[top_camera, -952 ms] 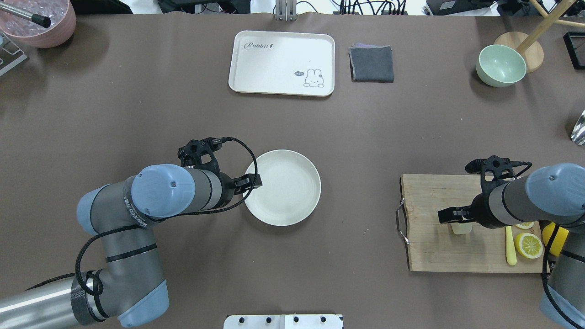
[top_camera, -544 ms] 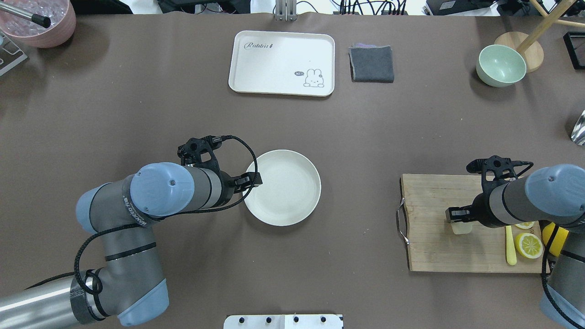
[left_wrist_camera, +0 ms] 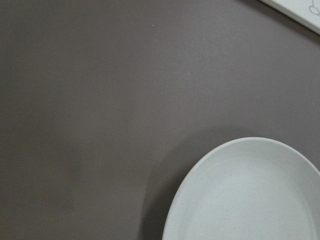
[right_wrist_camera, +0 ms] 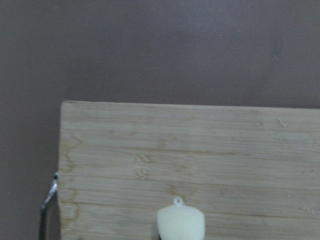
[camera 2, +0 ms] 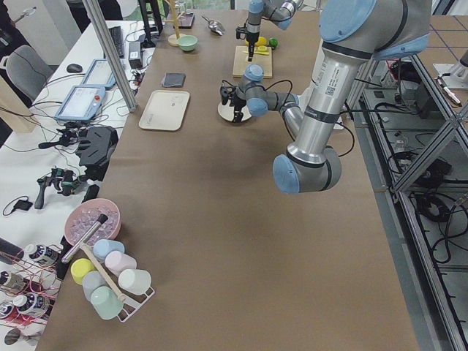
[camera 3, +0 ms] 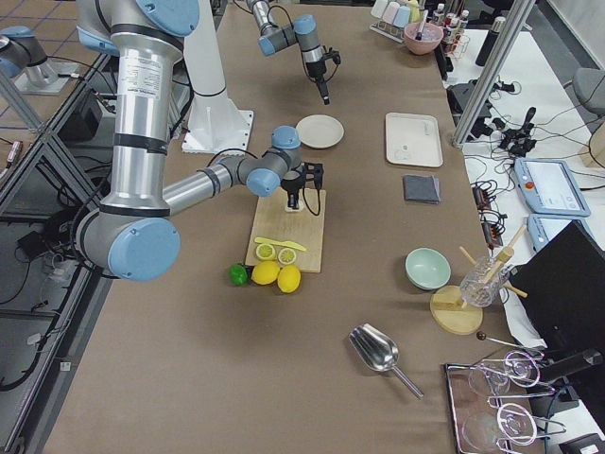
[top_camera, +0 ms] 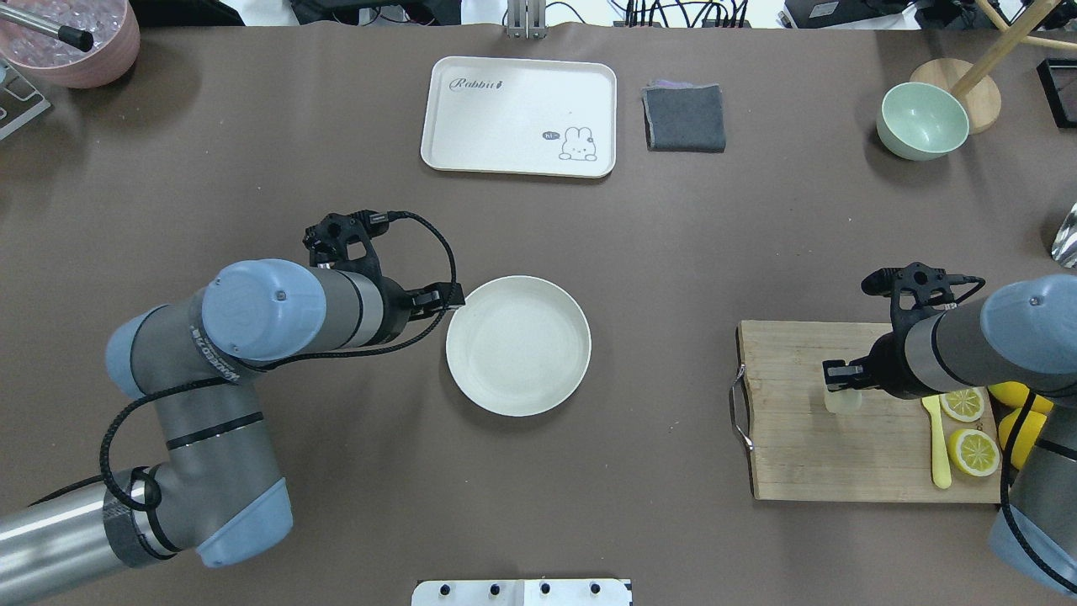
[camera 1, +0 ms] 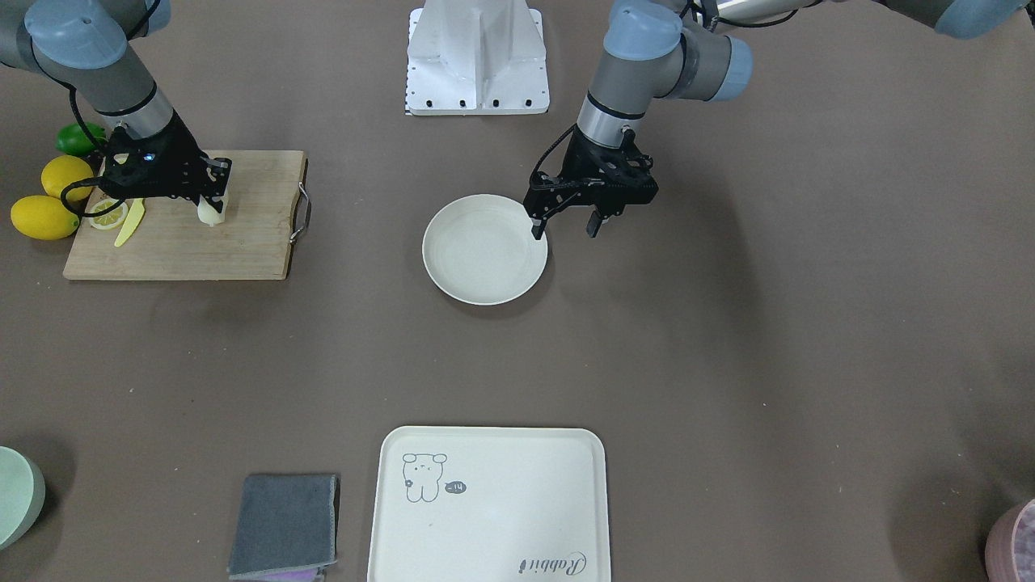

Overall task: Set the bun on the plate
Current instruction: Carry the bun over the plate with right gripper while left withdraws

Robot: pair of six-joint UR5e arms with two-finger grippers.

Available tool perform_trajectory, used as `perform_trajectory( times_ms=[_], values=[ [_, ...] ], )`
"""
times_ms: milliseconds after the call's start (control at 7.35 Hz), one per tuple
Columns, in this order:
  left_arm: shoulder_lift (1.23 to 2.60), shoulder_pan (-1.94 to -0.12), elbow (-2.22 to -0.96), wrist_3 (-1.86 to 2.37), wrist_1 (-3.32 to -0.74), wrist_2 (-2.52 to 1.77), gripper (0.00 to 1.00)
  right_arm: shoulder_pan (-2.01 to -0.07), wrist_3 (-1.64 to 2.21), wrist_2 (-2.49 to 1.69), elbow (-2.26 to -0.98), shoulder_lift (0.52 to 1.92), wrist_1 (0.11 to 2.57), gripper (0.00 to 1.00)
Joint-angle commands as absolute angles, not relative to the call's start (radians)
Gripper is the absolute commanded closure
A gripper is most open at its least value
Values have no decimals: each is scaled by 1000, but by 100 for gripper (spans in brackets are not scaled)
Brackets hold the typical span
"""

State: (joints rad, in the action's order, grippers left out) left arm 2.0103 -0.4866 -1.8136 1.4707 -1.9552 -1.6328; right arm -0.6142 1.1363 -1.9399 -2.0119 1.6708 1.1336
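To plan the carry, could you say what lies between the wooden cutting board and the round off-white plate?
Only bare brown tabletop, per the overhead view.

On my screens I count one rectangular wooden cutting board (top_camera: 799, 471) with a metal handle. At that board I make out one small pale cream bun (camera 1: 210, 213), one slim yellow plastic knife (top_camera: 939, 459) and two cut yellow lemon pieces (top_camera: 962, 405) (top_camera: 974, 452). Just beside the board, at the end opposite its handle, I count two whole yellow lemons (camera 1: 66, 175) (camera 1: 40, 218) and one green lime (camera 1: 77, 139). Beyond the board's handle end there is one round off-white plate (top_camera: 517, 345). Well apart from the board I get one rectangular cream tray (top_camera: 505, 126), one folded grey cloth (top_camera: 684, 117), one pale green round bowl (top_camera: 921, 120), one pink bowl (top_camera: 105, 67) and one metal scoop (camera 3: 376, 350).
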Motion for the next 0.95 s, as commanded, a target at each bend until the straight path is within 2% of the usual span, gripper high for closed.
perform_trajectory(
  times_ms=[0, 408, 816],
  values=[
    [1933, -582, -1844, 1282, -1954, -1638, 2, -635, 1137, -1965, -2016, 1538, 1231, 100],
    [1834, -769, -1859, 1107, -1970, -1805, 2, -513, 1207, -1858, -1984, 1184, 1558, 100],
    [1744, -888, -1864, 951, -1980, -1827, 2, -436, 1252, -1769, -1801, 964, 1560, 100]
  ],
)
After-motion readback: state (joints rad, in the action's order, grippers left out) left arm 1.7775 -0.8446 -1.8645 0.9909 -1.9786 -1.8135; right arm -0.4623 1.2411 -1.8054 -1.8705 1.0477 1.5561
